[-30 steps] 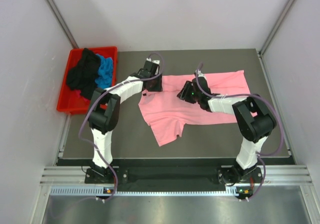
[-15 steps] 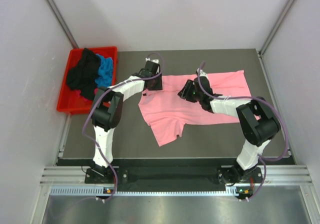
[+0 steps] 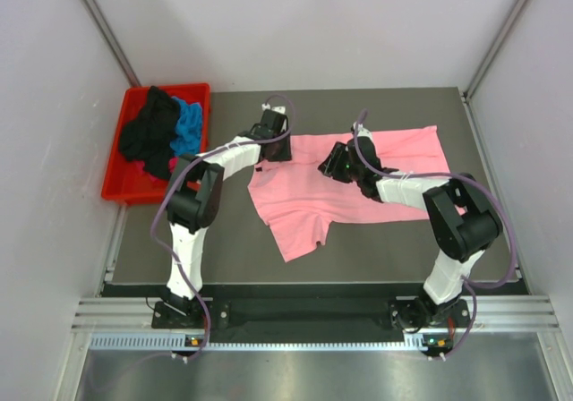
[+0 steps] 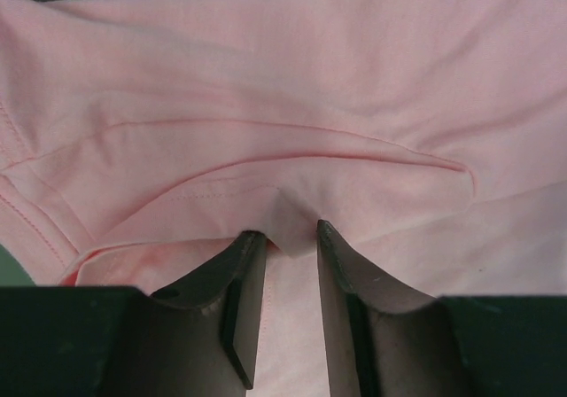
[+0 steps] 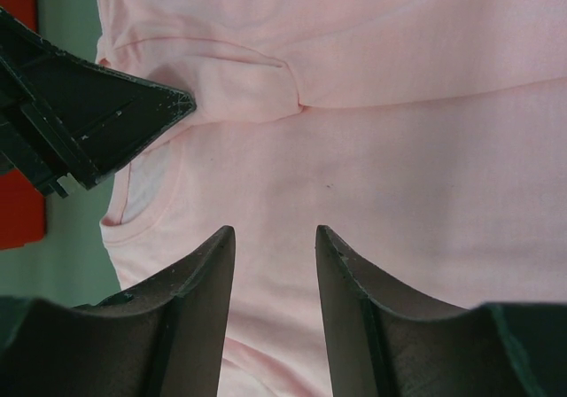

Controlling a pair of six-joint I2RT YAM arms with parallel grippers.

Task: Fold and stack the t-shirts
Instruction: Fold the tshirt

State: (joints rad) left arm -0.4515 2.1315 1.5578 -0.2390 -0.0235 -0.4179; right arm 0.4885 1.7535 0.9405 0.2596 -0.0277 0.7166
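A light pink t-shirt [image 3: 376,182] lies spread on the dark table, one sleeve pointing toward the near edge. My left gripper [image 3: 270,155] sits at the shirt's far left edge. In the left wrist view the left gripper [image 4: 285,233] is closing on a puckered fold of the pink t-shirt [image 4: 292,105]. My right gripper [image 3: 333,163] is over the upper middle of the shirt. In the right wrist view the right gripper [image 5: 273,230] is open, with flat pink cloth [image 5: 399,149] below it. Black [image 3: 148,132] and bright blue [image 3: 188,125] t-shirts lie in the bin. No magenta shirt shows clearly.
A red plastic bin [image 3: 112,191] stands at the table's far left. The left gripper's finger [image 5: 115,113] shows in the right wrist view, close to the right gripper. White enclosure walls stand on three sides.
My right gripper has risen slightly over the shirt. My left gripper has stayed at the shirt's edge.
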